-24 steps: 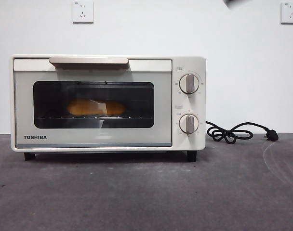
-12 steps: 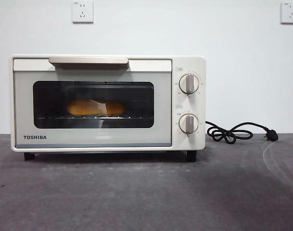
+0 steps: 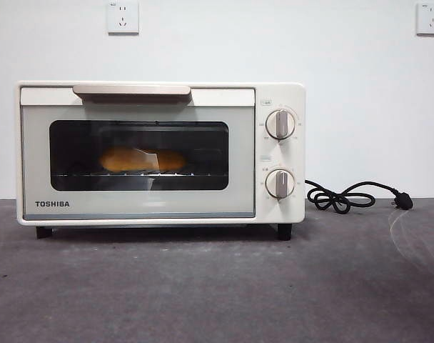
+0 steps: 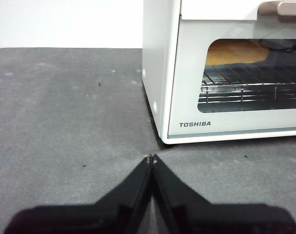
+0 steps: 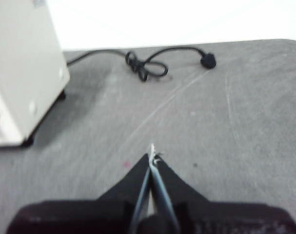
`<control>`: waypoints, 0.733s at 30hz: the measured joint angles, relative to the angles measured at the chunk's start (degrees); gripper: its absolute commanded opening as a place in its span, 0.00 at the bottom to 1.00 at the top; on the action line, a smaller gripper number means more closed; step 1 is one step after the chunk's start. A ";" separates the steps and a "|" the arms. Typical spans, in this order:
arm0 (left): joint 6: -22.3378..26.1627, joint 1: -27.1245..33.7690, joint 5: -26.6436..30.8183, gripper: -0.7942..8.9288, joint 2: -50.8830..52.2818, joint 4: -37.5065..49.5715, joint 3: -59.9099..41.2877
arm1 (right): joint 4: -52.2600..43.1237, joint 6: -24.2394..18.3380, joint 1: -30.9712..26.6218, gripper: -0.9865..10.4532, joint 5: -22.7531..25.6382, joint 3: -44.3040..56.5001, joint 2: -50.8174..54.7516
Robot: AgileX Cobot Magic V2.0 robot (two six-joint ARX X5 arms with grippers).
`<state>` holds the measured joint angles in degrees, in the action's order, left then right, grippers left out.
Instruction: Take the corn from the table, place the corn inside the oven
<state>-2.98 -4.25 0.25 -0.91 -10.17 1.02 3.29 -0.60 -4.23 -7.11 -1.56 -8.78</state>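
Corn (image 3: 142, 159) on rack inside shut oven (image 3: 160, 153), apparently settled. Left gripper (image 4: 151, 158), right gripper (image 5: 152, 157) closed, empty, low over surface (image 3: 217, 286). Risk: scraping surface, or right gripper snagging cord (image 5: 147, 68) ahead.

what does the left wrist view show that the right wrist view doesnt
Only the left wrist view shows the corn on the rack behind the shut door, the TOSHIBA logo and the left tool, shut and empty. Only the right wrist view shows the cord, its plug lying loose, and the right tool, shut and empty. Both show the oven and the table.
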 measured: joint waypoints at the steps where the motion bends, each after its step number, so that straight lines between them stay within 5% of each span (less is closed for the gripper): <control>1: 0.00 0.00 0.00 0.08 0.00 0.00 0.00 | 1.16 -0.59 0.00 0.09 0.02 0.00 0.74; 5: 0.00 0.00 0.00 0.08 0.00 0.02 0.00 | 7.34 -2.60 0.00 0.09 0.11 0.04 4.00; 22: 0.00 0.00 0.02 0.08 0.00 0.02 0.00 | 7.39 -3.72 0.02 0.09 0.26 0.09 8.26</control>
<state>-2.98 -4.25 0.27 -0.91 -10.15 1.02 10.68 -4.32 -4.21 -6.85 -1.48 -0.51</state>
